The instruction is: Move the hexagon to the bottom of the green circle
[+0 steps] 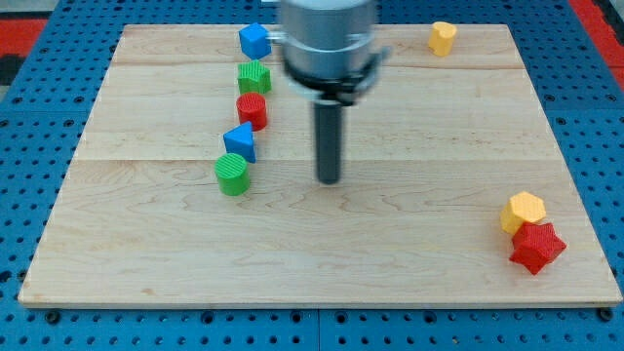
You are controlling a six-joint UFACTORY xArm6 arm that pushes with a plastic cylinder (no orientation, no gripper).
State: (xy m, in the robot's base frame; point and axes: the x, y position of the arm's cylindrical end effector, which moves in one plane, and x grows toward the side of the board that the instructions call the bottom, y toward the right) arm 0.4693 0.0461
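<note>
Pale wooden table [439, 146] on a blue pegboard; blocks sit in two groups plus one stray.

No pincer on this arm, so there is no open or closed state to report, only a dark rod. My tip [330, 180] rests on bare wood, touching nothing.

Left of my tip is a ragged column. The green circle [232, 174] is nearest, level with the tip and apart from it. Just above it, and touching or almost touching it, is a blue block [239, 141], roughly triangular. Further up are a red block [252, 109], a green block [253, 76] whose shape is unclear, and a blue block at the top [254, 41].

The yellow hexagon [524, 211] is far to my tip's right and a little toward the view's bottom. It touches a red star [537, 247] on its lower right. A second yellow block [443, 37] is up near the view's top edge, right of the rod; its shape is not clear.

Progress: effectively nothing done yet. The hexagon is well apart from the green circle, on the opposite side of the table, and my tip is not on it. Still to do, as I judge it: get round to the hexagon's right side without dragging the star, push it leftward across the table, and stop it just below the green circle.
</note>
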